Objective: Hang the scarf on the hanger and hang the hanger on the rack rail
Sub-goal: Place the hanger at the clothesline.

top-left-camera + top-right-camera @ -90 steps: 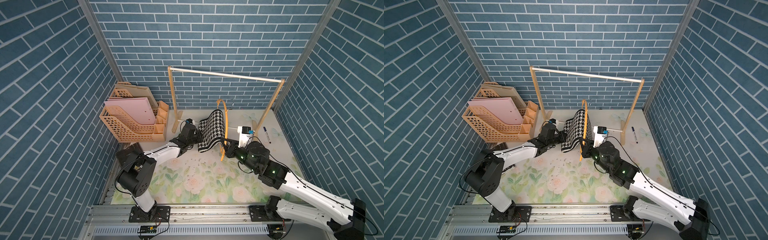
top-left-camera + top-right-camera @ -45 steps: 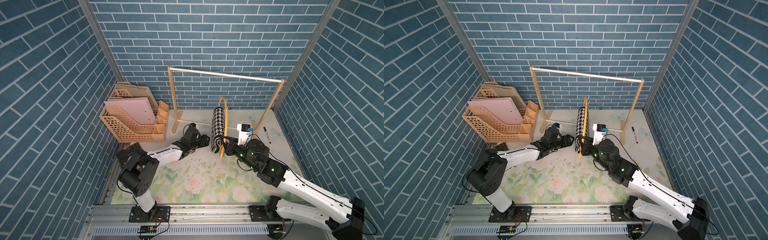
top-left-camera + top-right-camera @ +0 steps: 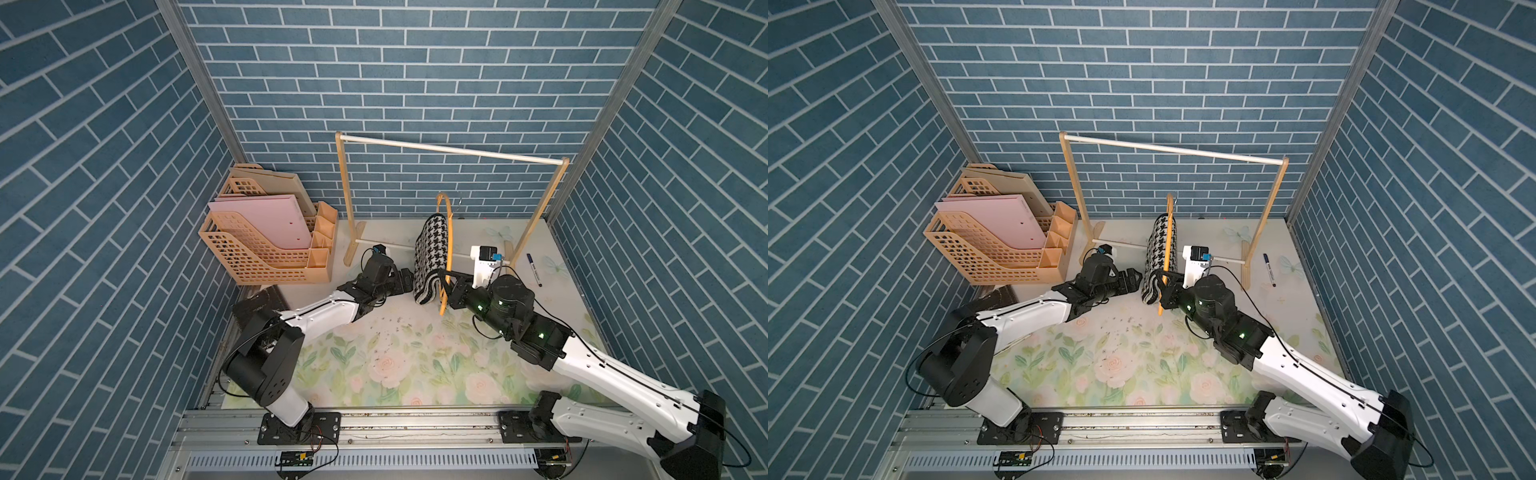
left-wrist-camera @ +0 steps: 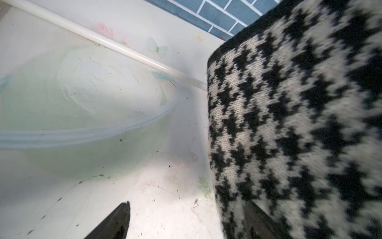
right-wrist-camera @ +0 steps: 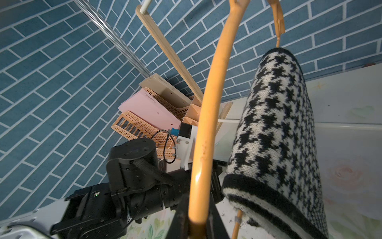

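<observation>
Here, scarf (image 3: 430, 253) drapes hanger (image 5: 208, 124); right jaws clamp hanger, left jaws gape empty beside scarf.

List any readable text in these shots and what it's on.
"PRESSURE FI...", ending unclear: beige folder, right wrist view.
"PRESSURE FI...", ending unclear: pink folder, same view.
Pen: print too small to read.
Nothing else legible.

The scarf (image 3: 430, 253) hung draped over the hanger (image 3: 449, 241), which stood on end near the far edge of the table (image 3: 374, 374), by the wooden rack (image 3: 453, 149). The right gripper (image 3: 451, 286) clasped the hanger's lower end. The left gripper (image 3: 405, 280) sat just beside the scarf's bottom fold. A file organizer (image 3: 266, 253) filled the far left corner, and a marker (image 3: 534, 270) lay near the right edge.
</observation>
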